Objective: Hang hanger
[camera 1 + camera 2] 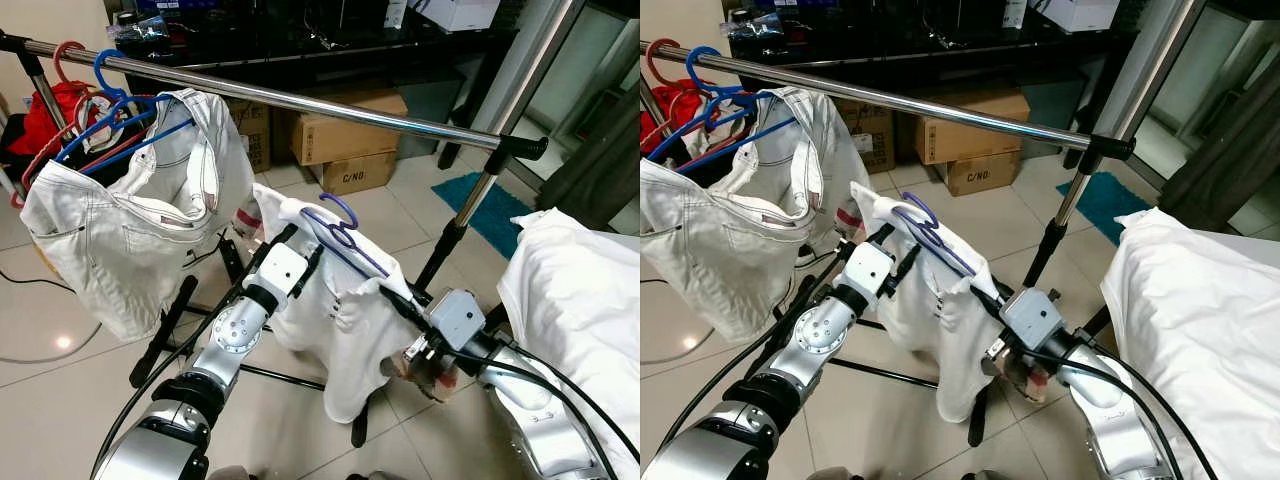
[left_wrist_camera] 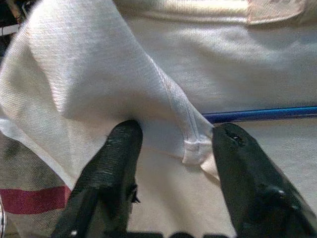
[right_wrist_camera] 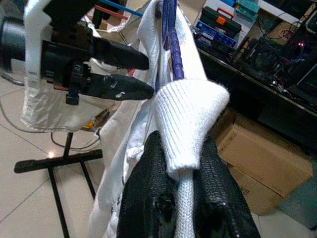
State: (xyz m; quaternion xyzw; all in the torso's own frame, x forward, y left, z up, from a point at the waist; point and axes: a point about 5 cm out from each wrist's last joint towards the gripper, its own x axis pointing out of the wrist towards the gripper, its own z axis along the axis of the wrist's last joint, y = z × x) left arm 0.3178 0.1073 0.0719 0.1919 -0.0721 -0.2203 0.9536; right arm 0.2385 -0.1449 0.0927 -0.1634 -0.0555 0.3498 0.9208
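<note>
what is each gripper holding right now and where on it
The right gripper is shut on the white shirt's ribbed edge, which hangs on the purple hanger. The left gripper is open, its fingers either side of a shirt fold, holding nothing.

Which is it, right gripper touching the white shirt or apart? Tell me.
Touching. The right wrist view shows the right gripper clamped on a fold of the white shirt.

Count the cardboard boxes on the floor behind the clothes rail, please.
3 can be seen. One large box stands behind the rail, a smaller box marked C/NO lies under it, and a third box shows partly beside the hanging white garment. Others may be hidden.
</note>
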